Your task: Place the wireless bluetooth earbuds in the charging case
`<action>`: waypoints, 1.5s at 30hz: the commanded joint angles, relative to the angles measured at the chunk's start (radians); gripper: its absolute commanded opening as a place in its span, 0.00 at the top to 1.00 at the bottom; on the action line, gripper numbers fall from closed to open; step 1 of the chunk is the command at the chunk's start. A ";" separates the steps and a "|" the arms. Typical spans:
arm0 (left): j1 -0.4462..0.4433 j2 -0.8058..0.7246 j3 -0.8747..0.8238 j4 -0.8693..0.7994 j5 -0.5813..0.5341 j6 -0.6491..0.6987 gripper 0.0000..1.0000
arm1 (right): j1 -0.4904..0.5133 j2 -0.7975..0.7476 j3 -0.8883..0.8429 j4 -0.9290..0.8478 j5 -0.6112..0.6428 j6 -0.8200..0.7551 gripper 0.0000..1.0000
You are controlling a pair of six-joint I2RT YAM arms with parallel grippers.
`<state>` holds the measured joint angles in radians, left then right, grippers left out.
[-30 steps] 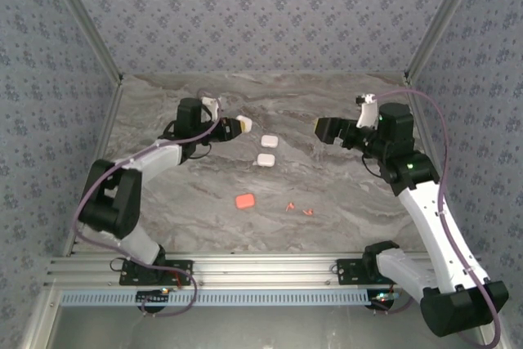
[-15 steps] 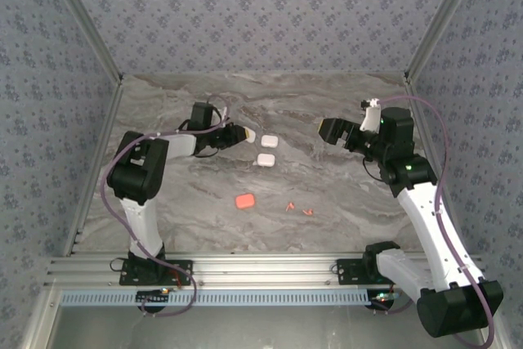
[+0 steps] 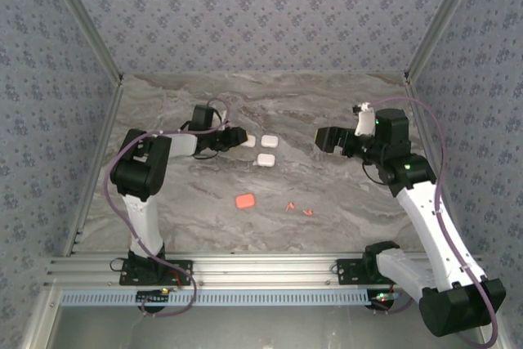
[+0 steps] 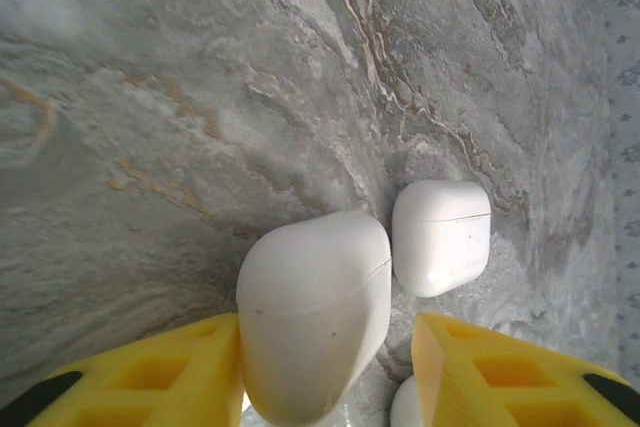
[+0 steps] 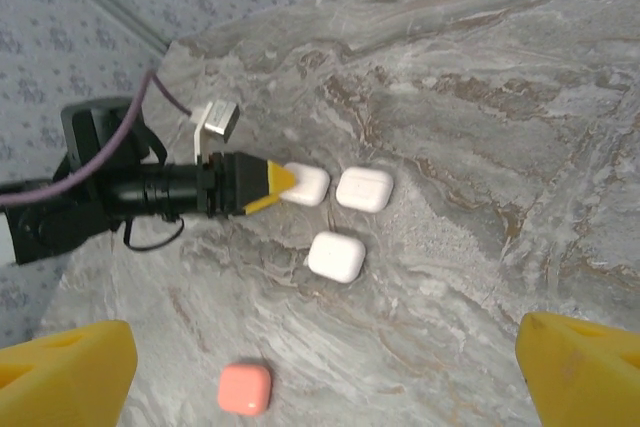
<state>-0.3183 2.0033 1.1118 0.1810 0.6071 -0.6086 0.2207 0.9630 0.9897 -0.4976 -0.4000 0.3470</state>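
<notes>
A closed white charging case [image 4: 315,317] lies on the marble between the yellow fingers of my left gripper [image 4: 325,347]. Its left finger [image 4: 170,377] touches the case and a gap shows at the right finger, so the gripper is open. From above, this case [image 3: 248,141] sits just off the left gripper [image 3: 234,138]. Two more white cases [image 3: 269,142] [image 3: 265,160] lie beside it, and a pink case [image 3: 244,201] lies nearer. Two tiny red earbuds [image 3: 289,205] [image 3: 308,212] rest right of the pink case. My right gripper [image 3: 321,138] hovers open and empty.
In the right wrist view the left gripper [image 5: 275,187] lies low against the leftmost white case [image 5: 308,184], with the other white cases [image 5: 364,189] [image 5: 336,256] and the pink case [image 5: 245,388] nearby. Patterned walls close the table at the back and sides.
My left gripper has carried the white case down onto the table beside the other white cases, then opened off it. The right gripper has moved slightly down.
</notes>
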 commanded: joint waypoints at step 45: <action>0.123 -1.242 -0.431 -0.396 -0.635 0.245 0.01 | 0.726 0.954 0.297 -0.020 0.254 -1.173 0.25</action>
<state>-0.2028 0.7555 0.6716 -0.2115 -0.0162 -0.3767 0.9424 1.8908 1.2613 -0.4973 -0.1055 -0.8135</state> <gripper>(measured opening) 0.993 0.751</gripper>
